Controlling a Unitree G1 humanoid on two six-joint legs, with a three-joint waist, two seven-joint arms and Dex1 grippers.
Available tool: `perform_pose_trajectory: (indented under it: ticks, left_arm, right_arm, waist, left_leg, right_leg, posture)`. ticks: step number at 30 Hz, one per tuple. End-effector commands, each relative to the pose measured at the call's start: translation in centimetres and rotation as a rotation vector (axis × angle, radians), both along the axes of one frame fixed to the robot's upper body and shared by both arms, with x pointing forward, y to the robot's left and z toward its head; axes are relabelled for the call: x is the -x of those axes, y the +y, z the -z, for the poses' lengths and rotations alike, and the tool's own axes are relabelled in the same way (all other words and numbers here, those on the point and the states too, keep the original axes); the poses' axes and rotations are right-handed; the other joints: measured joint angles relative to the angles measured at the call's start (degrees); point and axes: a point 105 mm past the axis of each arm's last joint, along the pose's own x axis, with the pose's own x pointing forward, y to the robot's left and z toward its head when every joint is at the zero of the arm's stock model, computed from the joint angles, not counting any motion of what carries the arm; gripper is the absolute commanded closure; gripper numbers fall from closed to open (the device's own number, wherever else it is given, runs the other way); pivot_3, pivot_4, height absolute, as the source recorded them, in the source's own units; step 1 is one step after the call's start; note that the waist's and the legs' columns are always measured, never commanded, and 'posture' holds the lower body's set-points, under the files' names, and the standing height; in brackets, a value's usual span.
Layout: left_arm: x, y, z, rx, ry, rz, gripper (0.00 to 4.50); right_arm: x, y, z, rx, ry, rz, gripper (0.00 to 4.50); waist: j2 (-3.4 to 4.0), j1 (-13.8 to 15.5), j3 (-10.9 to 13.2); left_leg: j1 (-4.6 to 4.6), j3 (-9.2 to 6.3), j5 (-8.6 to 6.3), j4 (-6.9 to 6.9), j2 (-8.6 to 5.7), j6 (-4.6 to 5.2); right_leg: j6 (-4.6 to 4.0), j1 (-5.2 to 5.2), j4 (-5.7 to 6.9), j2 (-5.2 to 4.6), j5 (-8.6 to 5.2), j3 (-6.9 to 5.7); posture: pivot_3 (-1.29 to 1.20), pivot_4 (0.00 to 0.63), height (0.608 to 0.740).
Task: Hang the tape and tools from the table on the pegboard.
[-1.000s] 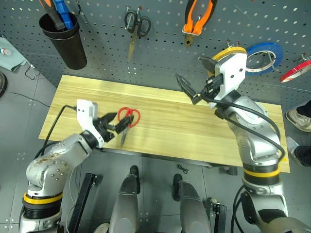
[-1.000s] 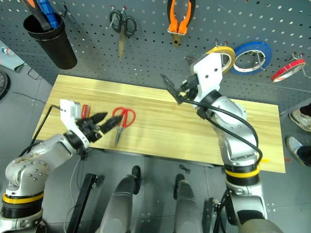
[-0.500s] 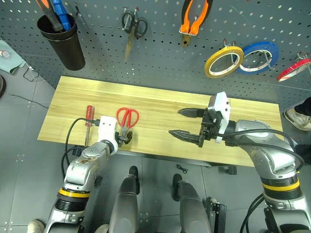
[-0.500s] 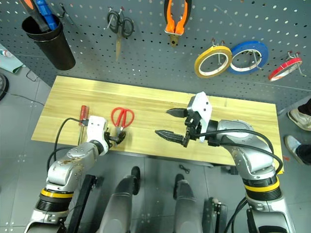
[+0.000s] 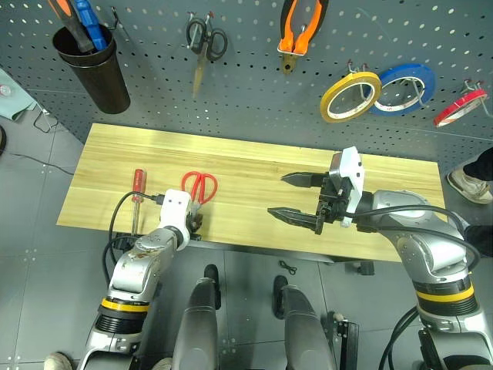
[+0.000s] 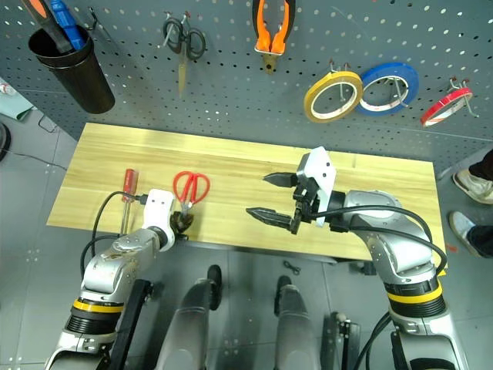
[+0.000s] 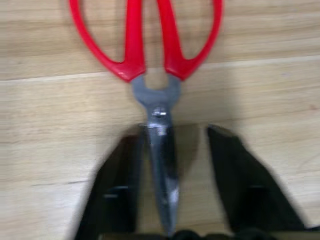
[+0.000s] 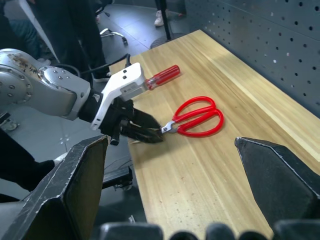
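Note:
Red-handled scissors point(image 5: 200, 186) lie on the table point(image 5: 254, 166) near its front left, blades toward me. My left gripper point(image 5: 195, 223) is down at the table edge, closing on the blades. In the left wrist view the blades point(image 7: 161, 165) run between my two fingers point(image 7: 117, 190). A red-handled screwdriver point(image 5: 138, 185) lies just left of the scissors. My right gripper point(image 5: 276, 194) hovers open and empty over the table's middle. On the pegboard point(image 5: 254, 100) hang the orange-and-black pliers point(image 5: 300, 31) and, at far right, the red tape point(image 5: 460, 108).
A black cup point(image 5: 91, 65) of tools hangs at the pegboard's upper left, with black-handled scissors point(image 5: 204, 42) beside it. Yellow tape point(image 5: 350, 96) and blue tape point(image 5: 404, 89) hang right of the pliers. A person's shoe point(image 5: 470, 185) shows beyond the table's right end.
My left gripper sank onto the scissors' blades and began to close. My right arm dropped from in front of the pegboard to over the table, then held still.

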Motion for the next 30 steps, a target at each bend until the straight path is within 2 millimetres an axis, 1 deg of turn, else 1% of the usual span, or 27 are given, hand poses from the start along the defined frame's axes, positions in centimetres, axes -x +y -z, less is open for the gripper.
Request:
perform_pose_trajectory:
  ticks: [1, 5, 8, 9, 11, 13, 16, 17, 18, 19, 20, 21, 22, 23, 25, 26, 28, 30]
  left_arm:
    - [0.3, 0.3, 0.5, -0.008, 0.022, -0.017, 4.31]
    - [0.2, 0.6, 0.3, -0.019, 0.010, -0.025, 4.30]
    - [0.3, -0.2, -1.6, -0.025, -0.078, 0.026, 4.30]
    - [0.3, -0.3, -1.9, -0.031, -0.096, 0.039, 4.30]
    - [1.4, -0.9, -3.4, -0.047, -0.164, 0.102, 4.30]
    - [2.1, -1.2, -4.4, -0.051, -0.206, 0.132, 4.30]
    - [3.6, -1.8, -7.0, -0.062, -0.336, 0.174, 4.30]
    - [4.6, -2.6, -9.2, -0.077, -0.440, 0.214, 4.30]
    - [5.4, -3.1, -10.6, -0.086, -0.509, 0.242, 4.30]
    - [6.1, -3.7, -11.9, -0.077, -0.564, 0.261, 4.30]
    - [6.5, -4.0, -12.5, -0.070, -0.593, 0.271, 4.30]
    - [6.8, -4.2, -13.6, -0.069, -0.639, 0.262, 4.30]
    - [7.1, -4.3, -14.5, -0.069, -0.676, 0.256, 4.30]
    - [7.2, -4.3, -15.0, -0.072, -0.697, 0.251, 4.30]
    - [7.3, -4.4, -17.8, -0.113, -0.815, 0.231, 4.30]
    - [7.3, -4.5, -19.0, -0.133, -0.867, 0.221, 4.30]
    - [7.1, -4.4, -20.6, -0.158, -0.930, 0.197, 4.30]
    - [6.8, -4.1, -21.9, -0.182, -0.985, 0.167, 4.30]
  right_arm:
    - [0.5, -0.2, -0.7, -0.001, -0.039, -0.005, 0.00]
    - [0.4, -0.1, -0.6, -0.002, -0.044, -0.002, 0.00]
    - [0.5, -0.3, -0.7, -0.004, -0.059, 0.006, 0.00]
    - [0.5, -0.3, -0.6, -0.004, -0.062, 0.009, 0.00]
    - [1.3, -0.2, -1.7, -0.042, -0.082, 0.013, 0.00]
    - [1.8, 0.0, -2.3, -0.068, -0.094, 0.012, 0.00]
    - [2.7, 0.6, -5.3, -0.180, -0.156, 0.007, 0.00]
    - [3.2, 0.8, -6.8, -0.228, -0.187, 0.004, 0.00]
    - [3.5, 1.0, -7.8, -0.255, -0.203, 0.002, 0.00]
    - [3.7, 1.1, -8.8, -0.282, -0.221, 0.002, 0.00]
    - [3.8, 1.2, -9.3, -0.297, -0.228, 0.003, 0.00]
    - [3.9, 1.3, -10.2, -0.319, -0.249, 0.002, 0.00]
    - [4.0, 1.4, -10.9, -0.336, -0.269, 0.001, 0.00]
    - [4.0, 1.4, -11.3, -0.346, -0.280, 0.001, 0.00]
    - [4.1, 1.8, -13.2, -0.392, -0.320, -0.008, 0.00]
    - [4.1, 2.0, -13.9, -0.410, -0.333, -0.017, 0.00]
    - [4.2, 2.2, -14.5, -0.429, -0.348, -0.034, 0.00]
    - [4.2, 2.4, -15.0, -0.446, -0.366, -0.046, 0.00]
  waist:
    - [0.00, -0.12, 0.00]
    - [0.00, -0.49, 0.00]
    - [0.00, -0.75, 0.00]
    - [0.00, -0.79, 0.00]
    - [0.00, -0.81, 0.00]
    - [0.00, -0.80, 0.00]
    - [0.00, -0.86, -0.01]
    - [0.00, -0.91, -0.01]
    - [0.00, -0.90, -0.02]
    - [-0.01, -0.85, -0.02]
    - [-0.01, -0.83, -0.02]
    - [-0.02, -0.70, -0.05]
    - [-0.04, -0.55, -0.08]
    - [-0.05, -0.45, -0.08]
    - [-0.07, -0.27, -0.13]
    - [-0.07, -0.23, -0.13]
    - [-0.09, -0.05, -0.23]
    - [-0.23, 0.13, -0.81]
  left_leg:
    - [0.00, 0.00, 0.00, 0.00, 0.00, 0.00]
    - [0.01, 0.00, 0.00, -0.03, 0.00, 0.00]
    - [0.01, 0.00, -0.01, -0.06, 0.00, -0.01]
    - [0.00, 0.00, -0.01, -0.06, 0.00, -0.01]
    - [-0.04, 0.00, -0.01, -0.09, 0.00, -0.01]
    - [-0.17, -0.01, -0.01, -0.12, -0.01, -0.01]
    - [-0.19, -0.02, -0.01, -0.13, 0.01, -0.02]
    - [-0.19, -0.01, -0.01, -0.15, 0.00, -0.02]
    - [-0.20, -0.01, -0.01, -0.15, 0.01, -0.02]
    - [-0.31, -0.01, -0.01, -0.15, 0.01, -0.03]
    - [-0.36, -0.01, -0.01, -0.15, 0.01, -0.03]
    - [-0.37, 0.00, -0.02, -0.16, 0.01, -0.04]
    - [-0.37, 0.00, -0.02, -0.16, 0.00, -0.04]
    - [-0.37, 0.01, -0.02, -0.15, 0.00, -0.04]
    - [-0.39, 0.01, -0.01, -0.14, -0.03, -0.03]
    - [-0.41, 0.00, -0.01, -0.12, -0.03, -0.03]
    - [-0.54, -0.01, 0.02, -0.10, -0.04, -0.01]
    - [-0.54, -0.01, 0.04, -0.06, -0.04, 0.00]
  right_leg:
    - [0.00, 0.00, 0.00, 0.00, 0.00, 0.00]
    - [-0.01, 0.00, -0.01, 0.00, -0.01, -0.01]
    - [-0.01, 0.00, -0.01, 0.00, -0.01, -0.01]
    - [-0.01, -0.01, -0.03, 0.00, -0.01, -0.01]
    - [-0.01, -0.03, -0.07, 0.00, -0.01, -0.02]
    - [-0.02, -0.18, -0.09, -0.01, 0.00, -0.02]
    - [0.00, -0.20, -0.09, 0.02, 0.00, -0.05]
    - [0.00, -0.20, -0.09, 0.01, 0.01, -0.04]
    - [0.01, -0.23, -0.09, 0.02, 0.01, -0.04]
    - [0.01, -0.36, -0.09, 0.02, 0.05, -0.04]
    - [0.01, -0.42, -0.07, 0.03, 0.07, -0.05]
    - [0.00, -0.44, -0.07, 0.03, 0.09, -0.04]
    - [0.00, -0.42, -0.08, 0.03, 0.09, -0.04]
    - [0.00, -0.40, -0.09, 0.03, 0.09, -0.04]
    - [0.09, -0.39, -0.13, 0.03, 0.16, -0.04]
    - [0.28, -0.40, -0.12, 0.03, 0.27, -0.03]
    - [0.44, -0.52, -0.11, 0.06, 0.43, -0.04]
    - [0.47, -0.50, -0.12, 0.07, 0.45, -0.04]
  posture:
    - [-0.01, 0.522, 0.740]
    - [-0.01, 0.512, 0.740]
    - [0.00, 0.498, 0.740]
    - [0.00, 0.490, 0.740]
    - [0.00, 0.475, 0.740]
    - [0.01, 0.463, 0.740]
    - [0.03, 0.441, 0.740]
    - [0.03, 0.435, 0.740]
    - [0.03, 0.432, 0.740]
    - [0.04, 0.426, 0.740]
    - [0.04, 0.422, 0.740]
    - [0.04, 0.419, 0.740]
    - [0.05, 0.414, 0.740]
    - [0.06, 0.405, 0.740]
    - [0.06, 0.390, 0.740]
    - [0.07, 0.383, 0.740]
    - [0.07, 0.374, 0.740]
    - [0.07, 0.367, 0.740]
